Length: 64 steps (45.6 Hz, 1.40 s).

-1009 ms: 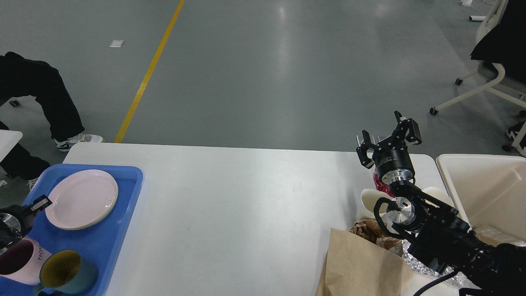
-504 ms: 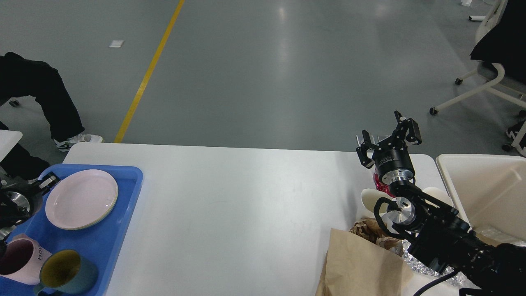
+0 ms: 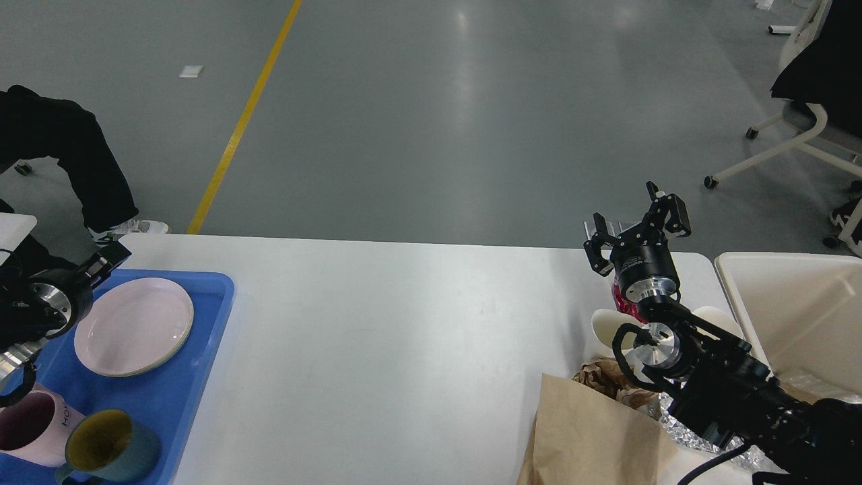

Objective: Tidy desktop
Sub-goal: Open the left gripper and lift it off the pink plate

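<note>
Probably a lab or factory hall: a wide grey polished concrete floor [image 3: 471,121] with a painted yellow line [image 3: 242,121], and a white wheeled office chair [image 3: 801,128] beside the large white rectangular desktop [image 3: 404,337]

White desktop [image 3: 404,337], blue tray [image 3: 168,397] with plate [image 3: 133,326] left, open-fingered right end effector [image 3: 636,229] above clutter.

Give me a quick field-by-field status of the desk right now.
surface: white rectangular desktop, middle bare
left side: blue plastic tray holding a pale pink round plate, a pink mug and a teal mug with yellow inside
right side: brown paper bag, crumpled paper, white cups
off right edge: cream rectangular bin
left pincer: state unclear
right pincer: open, empty, raised
</note>
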Available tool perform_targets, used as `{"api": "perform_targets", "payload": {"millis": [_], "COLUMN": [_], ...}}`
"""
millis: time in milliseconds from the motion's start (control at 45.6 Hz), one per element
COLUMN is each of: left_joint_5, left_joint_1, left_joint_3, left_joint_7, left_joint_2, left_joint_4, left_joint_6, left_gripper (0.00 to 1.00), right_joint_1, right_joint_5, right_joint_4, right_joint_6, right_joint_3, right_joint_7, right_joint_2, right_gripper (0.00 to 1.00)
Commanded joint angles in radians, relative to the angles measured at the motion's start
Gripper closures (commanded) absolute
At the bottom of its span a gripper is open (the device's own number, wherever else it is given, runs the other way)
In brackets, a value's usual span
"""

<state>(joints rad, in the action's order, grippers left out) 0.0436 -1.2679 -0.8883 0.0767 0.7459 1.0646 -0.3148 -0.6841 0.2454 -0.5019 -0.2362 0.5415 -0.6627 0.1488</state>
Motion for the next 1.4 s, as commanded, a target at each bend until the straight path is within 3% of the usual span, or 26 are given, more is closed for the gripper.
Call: {"api": "perform_targets", "payload": {"millis": [0,307,548,746,921,1206,1382], "left_joint_5": [-0.002,-0.016,-0.019,0.024,0.197,0.206,0.208], "left_joint_1": [-0.001,0.007,0.007,0.028,0.149,0.482,0.564], "left_joint_3": [-0.001,-0.05,-0.044,0.089,0.418,1.316,1.667], "left_joint_7": [0.0,0.003,0.031,0.031,0.052,0.049,0.046], "left_joint_2": [0.012,0.0,-0.037,-0.031,-0.014,-0.052,-0.171], "left_joint_4": [-0.002,-0.002,0.0,-0.003,-0.051,-0.126,-0.127], "left_joint_6": [0.014,0.007,0.01,0.003,0.005,0.005,0.0], "left_gripper": [0.04,0.04,0.04,0.04,0.04,0.04,0.04], "right_joint_1": [0.0,0.0,0.0,0.0,0.001,0.001,0.001], "right_joint_5": [0.0,0.0,0.0,0.0,0.0,0.0,0.0], "right_joint_4": [0.0,0.0,0.0,0.0,0.0,0.002,0.0], "right_joint_6": [0.0,0.0,0.0,0.0,0.0,0.0,0.0], "right_joint_3": [0.0,0.0,0.0,0.0,0.0,0.0,0.0], "right_joint_7": [0.0,0.0,0.0,0.0,0.0,0.0,0.0], "right_joint_2": [0.0,0.0,0.0,0.0,0.0,0.0,0.0], "right_gripper": [0.0,0.0,0.0,0.0,0.0,0.0,0.0]}}
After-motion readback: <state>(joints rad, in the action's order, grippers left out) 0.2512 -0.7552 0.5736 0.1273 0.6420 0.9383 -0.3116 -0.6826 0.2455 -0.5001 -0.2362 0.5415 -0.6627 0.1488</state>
